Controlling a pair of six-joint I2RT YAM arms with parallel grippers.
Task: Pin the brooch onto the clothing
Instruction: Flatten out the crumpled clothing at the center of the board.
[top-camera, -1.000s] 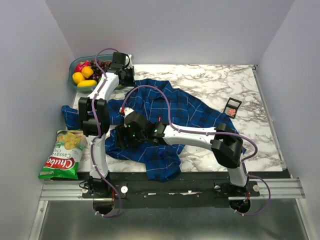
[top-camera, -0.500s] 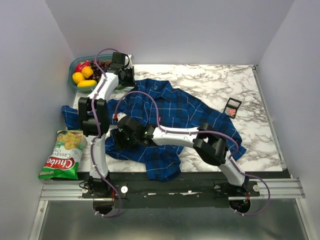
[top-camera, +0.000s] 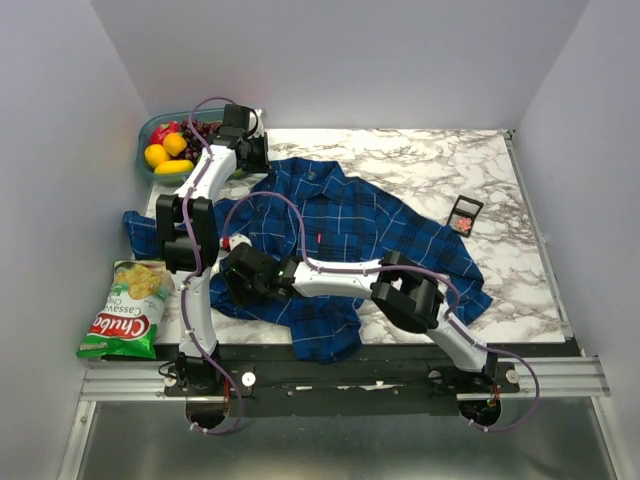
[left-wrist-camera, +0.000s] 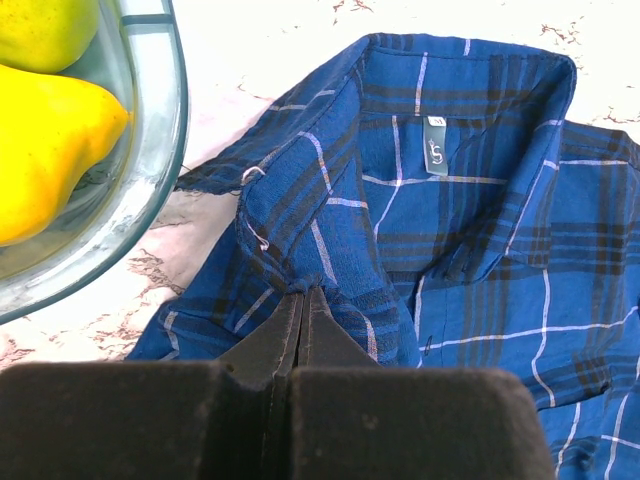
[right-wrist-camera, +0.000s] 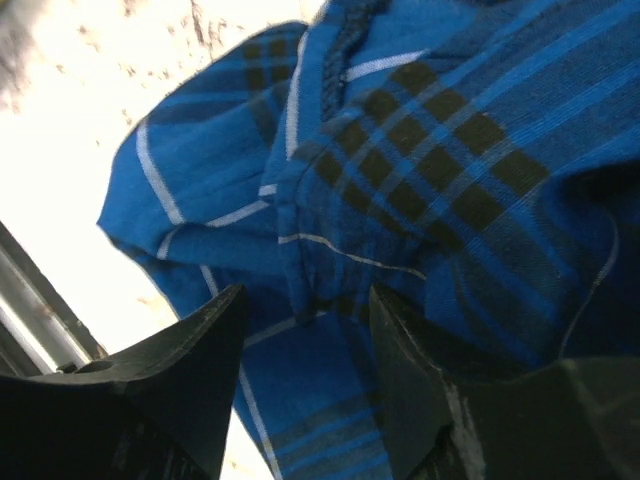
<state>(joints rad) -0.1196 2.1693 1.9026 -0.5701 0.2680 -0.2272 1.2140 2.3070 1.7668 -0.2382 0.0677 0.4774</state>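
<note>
The blue plaid shirt lies spread on the marble table, collar toward the back. A tiny red spot shows on its front; it may be the brooch, too small to be sure. My left gripper is at the shirt's back left edge, shut on a fold of fabric beside the collar. My right gripper reaches across to the shirt's near left part. Its jaws are open and empty just over rumpled plaid cloth.
A glass bowl of fruit stands at the back left, its rim close to my left gripper. A chips bag lies at the near left. A small black case holding something pinkish lies to the right of the shirt.
My right arm has come down over the shirt, its gripper now just above the cloth. The red spot on the shirt front is now uncovered. The left arm has not moved.
</note>
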